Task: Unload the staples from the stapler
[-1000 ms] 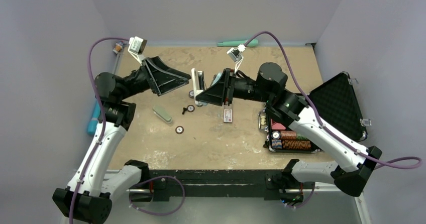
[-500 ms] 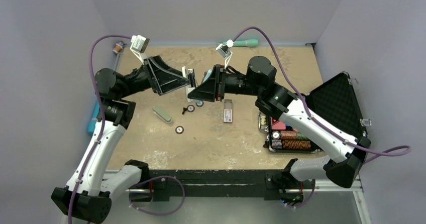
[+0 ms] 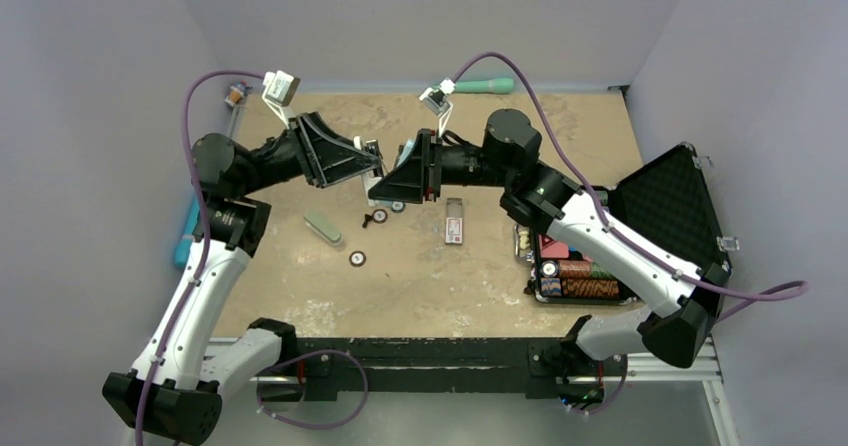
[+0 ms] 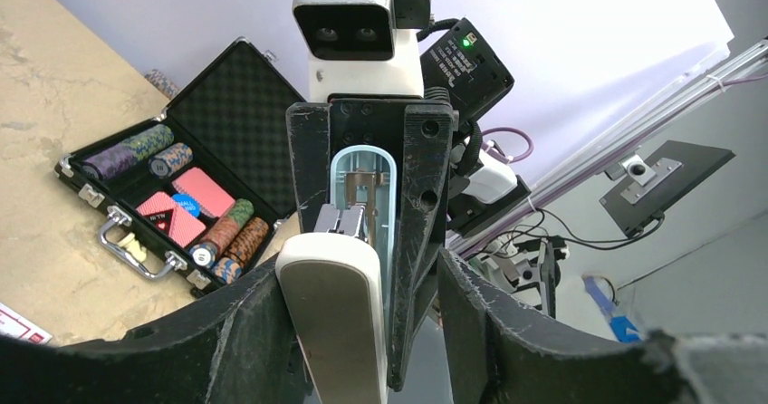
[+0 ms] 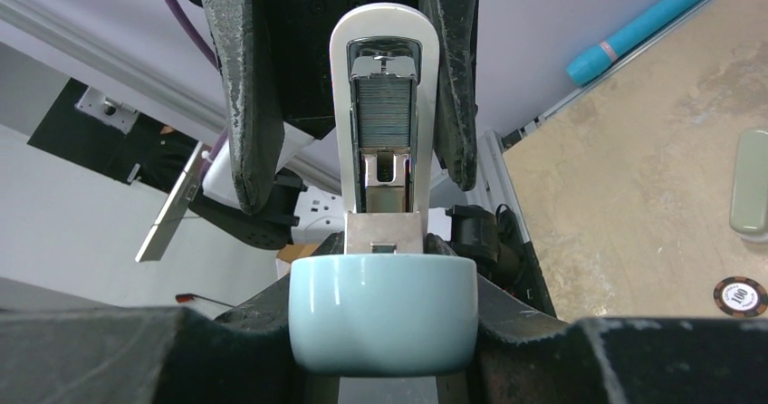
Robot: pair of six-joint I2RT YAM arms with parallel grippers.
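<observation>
Open stapler [image 5: 384,25] w/ staples [image 5: 386,107]; case [image 3: 672,204] w/ chips [image 3: 578,287].

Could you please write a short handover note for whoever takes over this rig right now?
The left claw is closing on the white half of the stapler. The right claw is shut on its blue half.
The stapler is between the two arms, swung open.
Done: opened.
Left: the staples sit in the white half's channel; get them out.
</observation>
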